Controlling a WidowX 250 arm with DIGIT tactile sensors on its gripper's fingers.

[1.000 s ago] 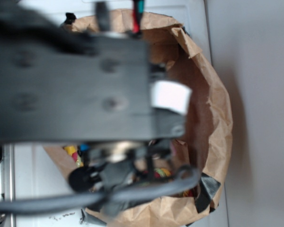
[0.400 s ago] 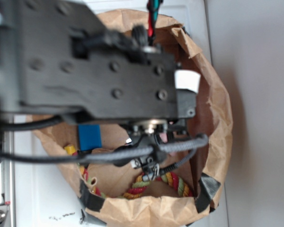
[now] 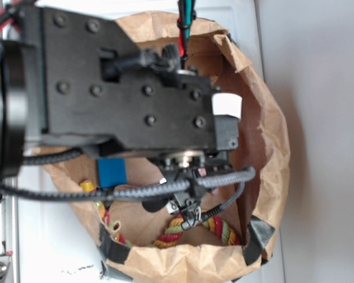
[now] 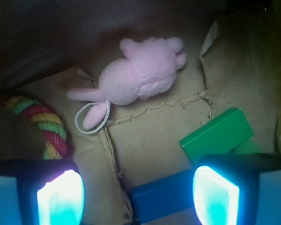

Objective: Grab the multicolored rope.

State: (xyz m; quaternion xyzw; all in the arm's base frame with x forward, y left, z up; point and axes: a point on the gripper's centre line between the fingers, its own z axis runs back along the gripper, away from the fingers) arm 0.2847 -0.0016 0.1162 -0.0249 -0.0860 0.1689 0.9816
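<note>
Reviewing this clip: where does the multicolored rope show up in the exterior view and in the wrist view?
Exterior: the multicolored rope curves along the bottom of the paper bag, low in the picture, partly hidden by the arm and its cables.
Wrist: a curved stretch of the rope lies at the left edge, above the left fingertip.
Shared landmark: the blue block, at the bottom centre of the wrist view.

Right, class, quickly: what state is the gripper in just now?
Gripper: open, holding nothing; the multicolored rope lies off to one side of it.
</note>
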